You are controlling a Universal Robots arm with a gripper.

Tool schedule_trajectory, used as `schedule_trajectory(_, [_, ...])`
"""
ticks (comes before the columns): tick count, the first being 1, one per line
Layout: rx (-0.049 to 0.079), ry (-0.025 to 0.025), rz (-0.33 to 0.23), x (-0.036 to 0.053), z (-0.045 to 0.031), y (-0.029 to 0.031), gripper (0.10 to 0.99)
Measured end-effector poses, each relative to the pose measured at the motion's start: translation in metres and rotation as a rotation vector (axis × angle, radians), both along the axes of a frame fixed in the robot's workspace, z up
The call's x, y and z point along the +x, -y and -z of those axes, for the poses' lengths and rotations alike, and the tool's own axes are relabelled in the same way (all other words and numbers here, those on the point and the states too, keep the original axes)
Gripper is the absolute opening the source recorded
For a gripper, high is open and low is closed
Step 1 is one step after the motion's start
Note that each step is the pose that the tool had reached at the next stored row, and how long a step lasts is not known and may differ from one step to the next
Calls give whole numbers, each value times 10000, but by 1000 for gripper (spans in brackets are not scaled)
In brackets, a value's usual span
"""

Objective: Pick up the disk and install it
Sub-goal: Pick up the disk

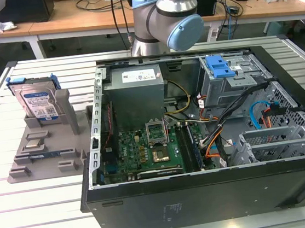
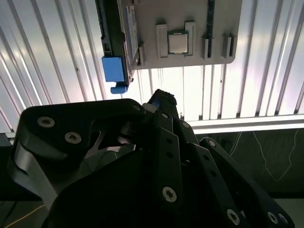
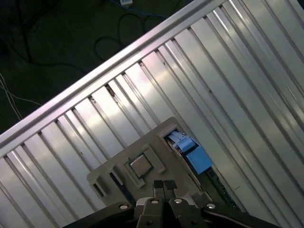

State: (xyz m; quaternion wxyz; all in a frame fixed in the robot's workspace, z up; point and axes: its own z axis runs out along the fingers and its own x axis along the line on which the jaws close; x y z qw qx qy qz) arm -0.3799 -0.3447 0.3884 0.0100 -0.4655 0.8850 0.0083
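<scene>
Jaws closed tip to tip on nothing, in both wrist views, hanging above the table (image 3: 228, 71). Nothing of the task looks done. At the exterior view's left the disk (image 1: 38, 102) stands upright in a grey holder (image 1: 45, 142), ungrasped. To the right lies the open case (image 1: 206, 196), its drive cage (image 1: 231, 83) without the disk. Pick-up and fitting both remain. The exterior view gives case and cage. The wrist views look down on the holder's chip (image 2: 177, 42) and the disk's blue rail, edge-on.

Grey-and-blue arm (image 1: 167, 14) bent, hand (image 3: 164, 185) aloft facing down, fingers (image 3: 157, 185) pressed together
</scene>
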Motion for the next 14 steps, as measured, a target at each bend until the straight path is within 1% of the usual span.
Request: schedule_trajectory(14, [0,0,-1155,0,0,0,106])
